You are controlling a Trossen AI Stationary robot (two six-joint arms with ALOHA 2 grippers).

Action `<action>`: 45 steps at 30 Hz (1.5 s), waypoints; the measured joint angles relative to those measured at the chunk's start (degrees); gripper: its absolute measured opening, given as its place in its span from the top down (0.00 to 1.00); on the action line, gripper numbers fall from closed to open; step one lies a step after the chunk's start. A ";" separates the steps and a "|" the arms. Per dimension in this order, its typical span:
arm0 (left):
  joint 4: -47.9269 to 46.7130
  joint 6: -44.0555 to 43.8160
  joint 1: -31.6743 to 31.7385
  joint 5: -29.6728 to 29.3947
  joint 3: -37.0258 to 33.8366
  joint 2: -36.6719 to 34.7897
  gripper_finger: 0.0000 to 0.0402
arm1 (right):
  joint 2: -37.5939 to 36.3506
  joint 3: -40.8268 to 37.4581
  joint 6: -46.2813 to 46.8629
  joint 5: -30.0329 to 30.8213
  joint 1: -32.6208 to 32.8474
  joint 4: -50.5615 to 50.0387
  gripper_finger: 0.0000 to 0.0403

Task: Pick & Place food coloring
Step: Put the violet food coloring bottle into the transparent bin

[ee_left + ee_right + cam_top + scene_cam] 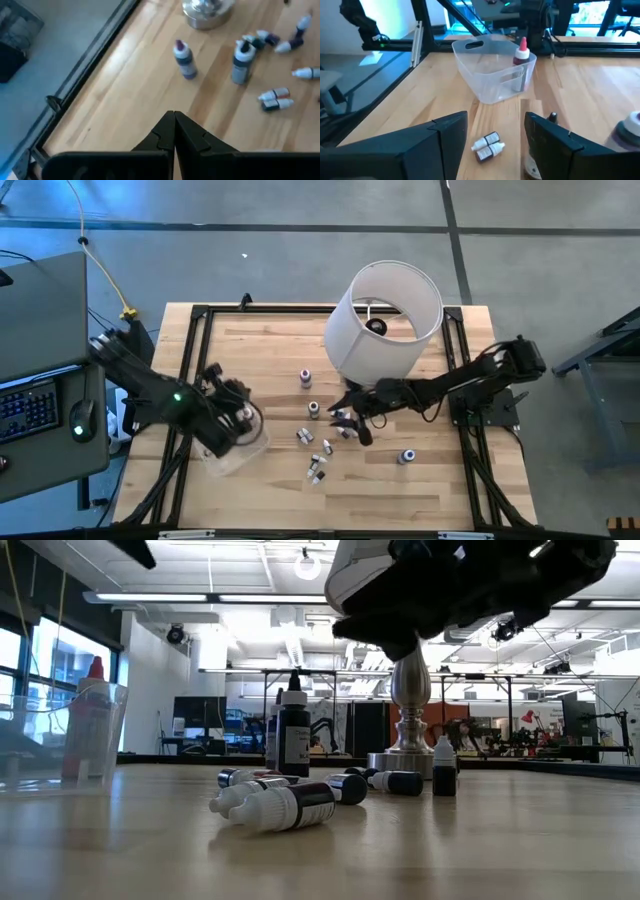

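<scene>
Food coloring bottles (320, 445) are lying scattered mid-table, one red-capped bottle (521, 54) already standing in the clear tub (492, 85). Right gripper (348, 420) is hovering open over the cluster (left gripper (174, 131) is moving, shut, near the tub); it should be centring on one bottle before closing.

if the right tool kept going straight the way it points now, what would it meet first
Probably the clear plastic tub, after passing over the pair of small food coloring bottles lying between the right tool's open fingers. Beyond them in the same line stands the clear plastic tub, already holding one red-capped bottle. Depth is unclear.
</scene>
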 joint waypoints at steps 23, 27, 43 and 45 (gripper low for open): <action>62.79 45.29 24.67 18.37 -25.61 -9.52 0.74 | 1.58 0.08 6.90 2.32 0.37 -4.19 0.52; 69.96 48.97 31.75 25.27 -27.35 -6.26 0.73 | 1.58 0.08 6.90 2.31 0.70 -5.26 0.52; 86.36 54.03 42.83 34.39 -29.53 11.47 0.73 | 1.56 0.11 6.41 2.23 1.37 -6.90 0.52; 86.26 54.02 43.12 34.68 -29.53 11.57 0.73 | 1.56 0.11 6.20 2.21 1.37 -7.23 0.52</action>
